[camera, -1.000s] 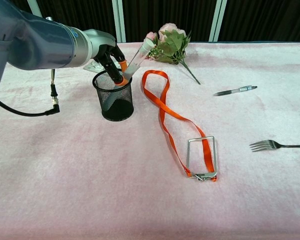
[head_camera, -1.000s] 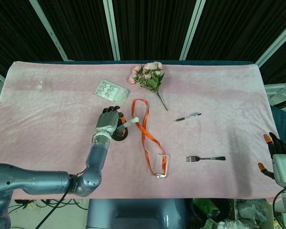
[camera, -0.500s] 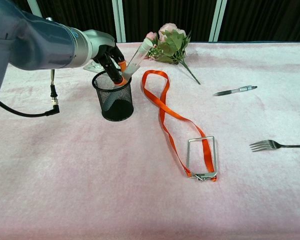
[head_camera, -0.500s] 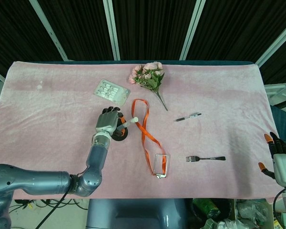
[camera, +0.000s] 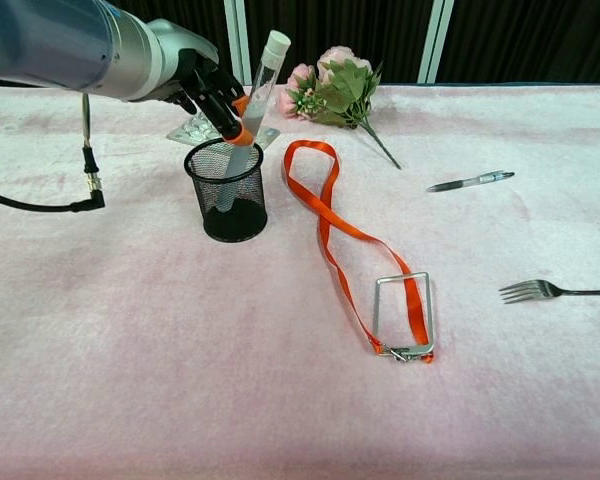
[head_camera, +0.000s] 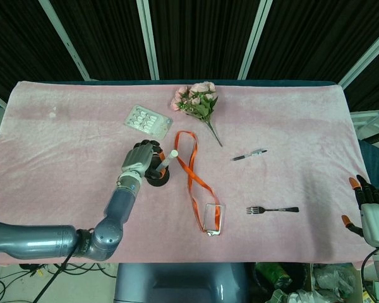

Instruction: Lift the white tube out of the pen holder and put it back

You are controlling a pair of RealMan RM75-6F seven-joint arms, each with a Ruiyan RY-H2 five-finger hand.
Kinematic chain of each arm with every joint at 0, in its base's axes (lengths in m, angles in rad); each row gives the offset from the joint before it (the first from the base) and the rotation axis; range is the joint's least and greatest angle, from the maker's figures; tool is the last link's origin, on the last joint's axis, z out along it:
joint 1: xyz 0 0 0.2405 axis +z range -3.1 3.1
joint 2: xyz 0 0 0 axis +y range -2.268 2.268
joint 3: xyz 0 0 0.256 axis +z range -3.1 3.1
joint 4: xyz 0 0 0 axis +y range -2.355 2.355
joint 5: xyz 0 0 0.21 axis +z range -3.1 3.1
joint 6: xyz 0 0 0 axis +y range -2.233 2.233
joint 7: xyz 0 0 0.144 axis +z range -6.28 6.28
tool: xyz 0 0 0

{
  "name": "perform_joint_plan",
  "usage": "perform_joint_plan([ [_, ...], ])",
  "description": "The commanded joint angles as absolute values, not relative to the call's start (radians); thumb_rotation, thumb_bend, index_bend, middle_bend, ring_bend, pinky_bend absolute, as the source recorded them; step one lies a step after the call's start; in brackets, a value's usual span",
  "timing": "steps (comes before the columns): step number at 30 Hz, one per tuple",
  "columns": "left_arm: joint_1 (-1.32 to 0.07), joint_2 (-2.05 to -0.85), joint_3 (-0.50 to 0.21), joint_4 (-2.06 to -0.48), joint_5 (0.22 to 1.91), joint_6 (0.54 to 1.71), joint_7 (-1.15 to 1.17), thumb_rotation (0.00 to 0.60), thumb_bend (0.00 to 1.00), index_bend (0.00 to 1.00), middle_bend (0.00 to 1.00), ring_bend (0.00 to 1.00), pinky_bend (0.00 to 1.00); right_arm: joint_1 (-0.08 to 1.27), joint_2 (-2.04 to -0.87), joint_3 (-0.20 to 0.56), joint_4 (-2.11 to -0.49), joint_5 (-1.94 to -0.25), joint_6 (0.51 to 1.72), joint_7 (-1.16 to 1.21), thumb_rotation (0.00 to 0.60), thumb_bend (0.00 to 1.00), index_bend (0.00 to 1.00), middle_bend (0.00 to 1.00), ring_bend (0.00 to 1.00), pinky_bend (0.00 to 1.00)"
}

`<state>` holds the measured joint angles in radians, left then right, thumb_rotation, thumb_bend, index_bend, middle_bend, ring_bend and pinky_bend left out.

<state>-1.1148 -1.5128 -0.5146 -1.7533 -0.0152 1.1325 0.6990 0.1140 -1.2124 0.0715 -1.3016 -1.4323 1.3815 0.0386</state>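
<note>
Pink counter (camera: 130, 380) has lots of bare room at the front and on the far left; the things sit in the middle and back.

L to R: the left hand (camera: 205, 85) grips the white tube (camera: 252, 100) w/ fingers wrapped round its middle. The tube stands nearly straight up, its low end still down inside the black mesh pen holder (camera: 227, 190), its top well above the rim. A sec ago the tube leaned over to the right and the hand sat lower at the rim; now the hand is higher and the tube is more upright. Nothing else moved.

Just behind the holder lies a pill pack (head_camera: 148, 118). Next, an orange strap (camera: 330, 225) w/ a clear badge sleeve (camera: 402, 315) at its end, close to the holder but not touching. Pink flowers (camera: 330, 90) lie at the back. Then a pen (camera: 470, 181) and a fork (camera: 555, 291), well apart, w/ open cloth round both.

Right hand (head_camera: 366, 208) is off the counter's right edge, fingers spread, holding nothing.

Count: 1 tube, 1 holder, 1 pill pack, 1 strap, 1 bunch of flowers, 1 pen, 1 fork, 2 hands.
</note>
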Motion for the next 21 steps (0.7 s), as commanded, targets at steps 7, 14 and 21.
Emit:
perform_joint_plan([
  [7,-1.046,-1.406,-0.533,-1.875,0.067,1.105,0.601,0.600,0.43,0.56,0.15,0.00,0.00,0.113,-1.214,0.073,-1.302,-1.427,1.379,0.034,0.600,0.15,0.00,0.04,0.13,0.18],
  [14,-0.976,-1.352,-0.495,-1.963,0.284,1.105,0.515,0.600,0.43,0.57,0.15,0.00,0.00,0.113,-1.213,0.074,-1.303,-1.426,1.379,0.034,0.600,0.15,0.00,0.04,0.13,0.18],
  [21,-0.897,-1.348,-0.367,-1.960,0.655,1.192,0.478,0.600,0.43,0.57,0.16,0.00,0.00,0.113,-1.213,0.074,-1.302,-1.426,1.377,0.034,0.600,0.15,0.00,0.04,0.13,0.18],
])
